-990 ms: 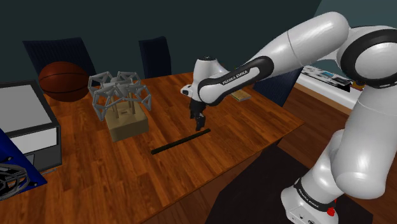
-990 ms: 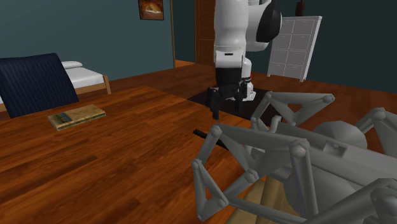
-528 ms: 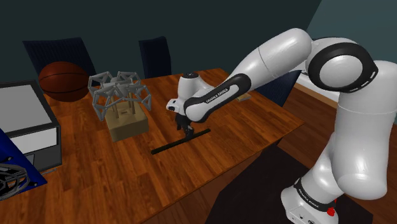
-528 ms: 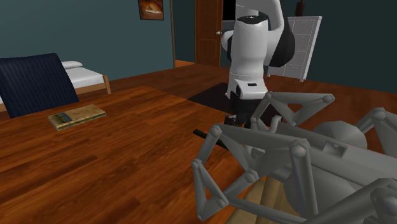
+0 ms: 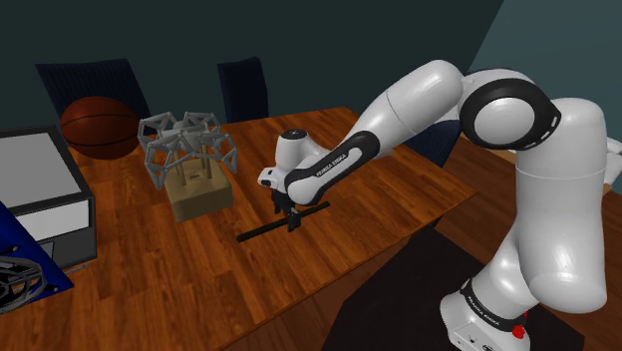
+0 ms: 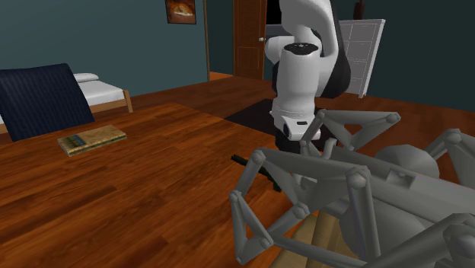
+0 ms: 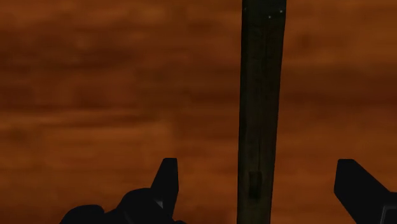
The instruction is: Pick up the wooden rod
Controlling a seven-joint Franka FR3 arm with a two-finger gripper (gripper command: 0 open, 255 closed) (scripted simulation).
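**Shoulder view.** The rod, a dark slender bar, lies flat and slantwise on the wooden table, near its front edge. The gripper is lowered over it, a little beyond mid-length toward the end at this view's right. A grey strut lattice on a tan block stands well apart at this view's left, with a basketball behind it.

**Second exterior view.** The lattice fills the foreground and hides most of the hand. One end of the rod shows on the tabletop between the struts. A book lies well apart at this view's left.

**Wrist view.** The fingers stand apart. The rod runs between them, roughly centred and touching neither (so it is framed, not held).

**Step in hand, as judged.** The step is closing on the rod. The tips should sink until they flank the rod's sides just above the wood, without pressing into the table. They should then close squarely across its width. Because the grasp sits off mid-length, the longer end may droop, so a slow, vertical lift suits best.
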